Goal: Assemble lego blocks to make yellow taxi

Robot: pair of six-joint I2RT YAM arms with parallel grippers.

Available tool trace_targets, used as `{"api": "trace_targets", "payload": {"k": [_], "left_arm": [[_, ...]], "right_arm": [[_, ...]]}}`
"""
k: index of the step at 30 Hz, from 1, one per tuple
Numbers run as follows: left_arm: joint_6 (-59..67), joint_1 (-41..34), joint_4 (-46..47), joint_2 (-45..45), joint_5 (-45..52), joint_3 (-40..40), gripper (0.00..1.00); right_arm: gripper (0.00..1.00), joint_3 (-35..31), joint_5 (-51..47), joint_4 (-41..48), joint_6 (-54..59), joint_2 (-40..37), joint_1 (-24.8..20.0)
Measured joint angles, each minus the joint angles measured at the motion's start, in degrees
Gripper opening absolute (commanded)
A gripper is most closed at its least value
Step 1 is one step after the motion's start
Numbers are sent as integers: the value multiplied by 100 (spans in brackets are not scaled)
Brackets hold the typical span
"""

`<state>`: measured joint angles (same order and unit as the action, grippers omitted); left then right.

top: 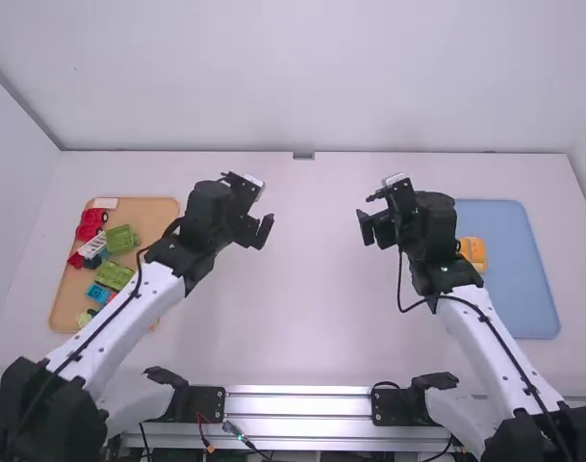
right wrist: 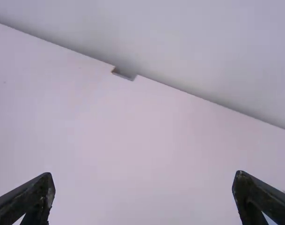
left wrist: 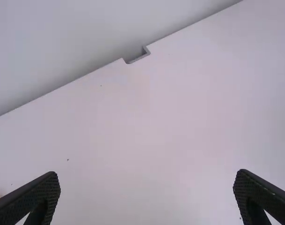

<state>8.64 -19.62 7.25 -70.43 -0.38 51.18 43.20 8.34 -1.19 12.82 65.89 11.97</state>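
Observation:
On the blue tray at the right lies a yellow taxi piece (top: pixel 473 252), partly behind the right arm. Various blocks fill the wooden tray on the left: a red one (top: pixel 91 222), green ones (top: pixel 121 239), a blue one (top: pixel 98 293) and a white one (top: pixel 92 247). My left gripper (top: pixel 257 231) is held above the table, right of the wooden tray; in its wrist view the left gripper (left wrist: pixel 147 194) is open and empty. My right gripper (top: pixel 374 229) hangs left of the blue tray; the right gripper (right wrist: pixel 143 194) is likewise open and empty in its wrist view.
The wooden tray (top: pixel 163 207) stands at the left and the blue tray (top: pixel 523 289) at the right, with bare white table (top: pixel 312 308) between them. A wall runs along the table's far edge, where there is a small notch (top: pixel 303 155).

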Motion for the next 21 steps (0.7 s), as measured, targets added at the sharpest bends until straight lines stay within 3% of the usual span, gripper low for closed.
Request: {"api": "trace_targets", "payload": {"k": [2, 6, 21], "left_arm": [[-140, 7, -70, 343, -120, -299, 97], [-343, 153, -295, 595, -118, -540, 93], [-826, 1502, -715, 1919, -24, -1869, 68]], "right_arm": [[97, 0, -31, -13, 20, -2, 205], [93, -127, -146, 98, -63, -140, 144], [67, -1502, -793, 129, -1075, -1565, -1176]]}}
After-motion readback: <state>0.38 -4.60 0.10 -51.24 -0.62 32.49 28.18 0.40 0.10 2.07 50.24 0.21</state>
